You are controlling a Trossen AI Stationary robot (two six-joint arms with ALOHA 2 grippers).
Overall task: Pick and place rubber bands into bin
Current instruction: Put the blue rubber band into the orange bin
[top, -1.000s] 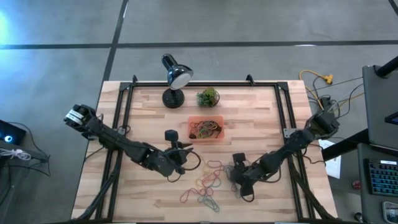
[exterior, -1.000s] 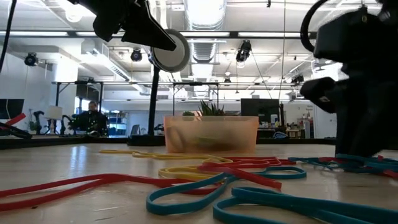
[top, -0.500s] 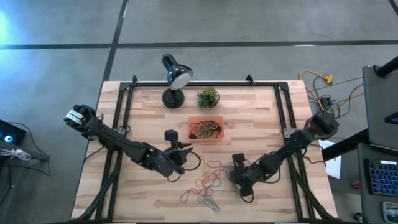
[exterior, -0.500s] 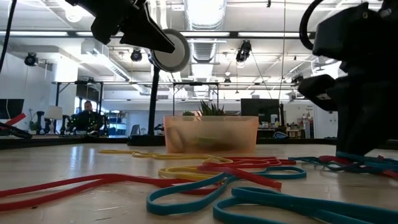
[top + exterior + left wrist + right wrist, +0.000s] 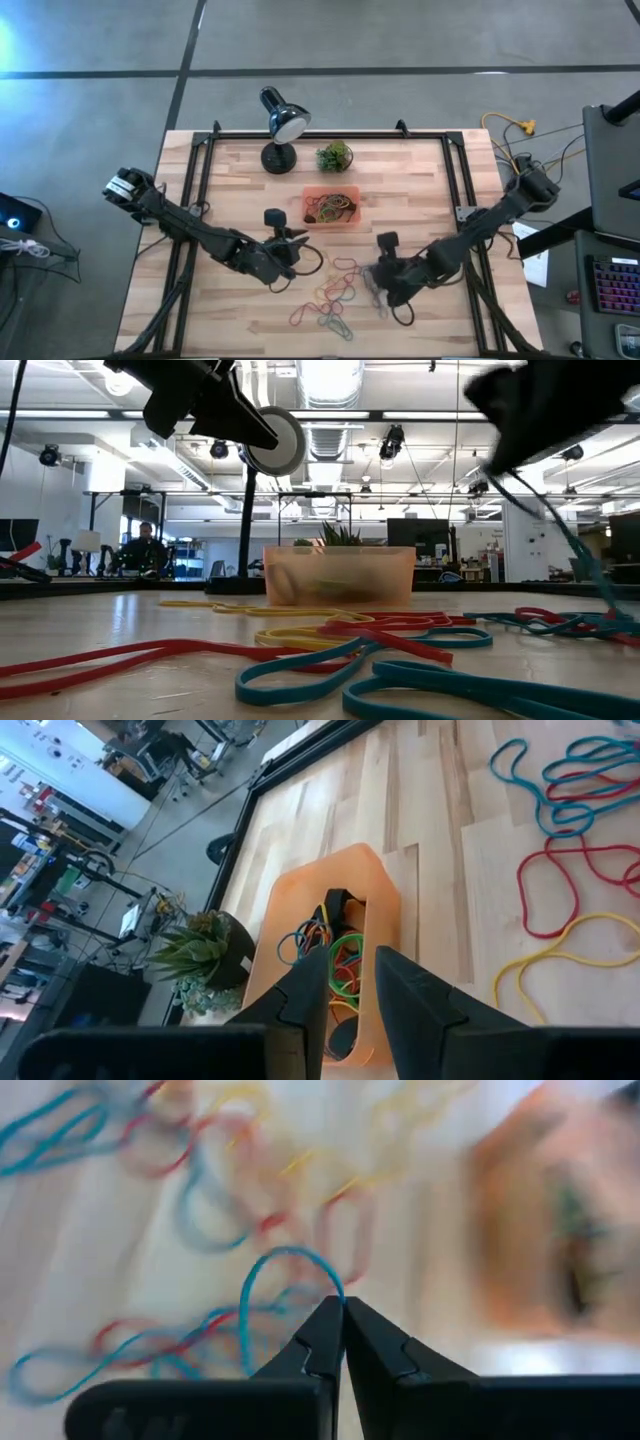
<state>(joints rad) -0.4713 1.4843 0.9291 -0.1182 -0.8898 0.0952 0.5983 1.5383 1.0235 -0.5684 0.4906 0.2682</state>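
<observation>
Right gripper: the right gripper (image 5: 342, 1312) has its two dark fingers pressed together on a thin blue rubber band (image 5: 262, 1285), which loops out from the fingertips; in the high view this gripper (image 5: 377, 292) sits just right of the loose pile, and in the low view the blue strand (image 5: 560, 530) slants from the raised arm down to the table.

Left gripper: the left gripper (image 5: 350, 982) holds nothing, its fingers a little apart; in the high view it (image 5: 290, 245) lies left of the pile and near the bin's front-left corner.

Bin: the small shallow translucent orange-red plastic tray (image 5: 352, 222) stands mid-table, already holding a tangle of bands in green, orange, blue and black (image 5: 330, 945); in the low view its wall (image 5: 340, 575) rises behind the loose bands.

Loose rubber bands: thin flexible loops in red, yellow and blue (image 5: 335, 290) lie scattered on the wood in front of the bin, between the two grippers; red, yellow and teal loops (image 5: 340, 650) fill the near foreground in the low view.

Table: light butcher-block wooden top (image 5: 230, 170) inside a black frame.

Other things: a black desk lamp with a round base (image 5: 278, 125) stands at the back of the table, and a small green plant ball (image 5: 334, 156) sits just behind the bin.

Room: a person (image 5: 148, 545) sits far off in the background.
</observation>
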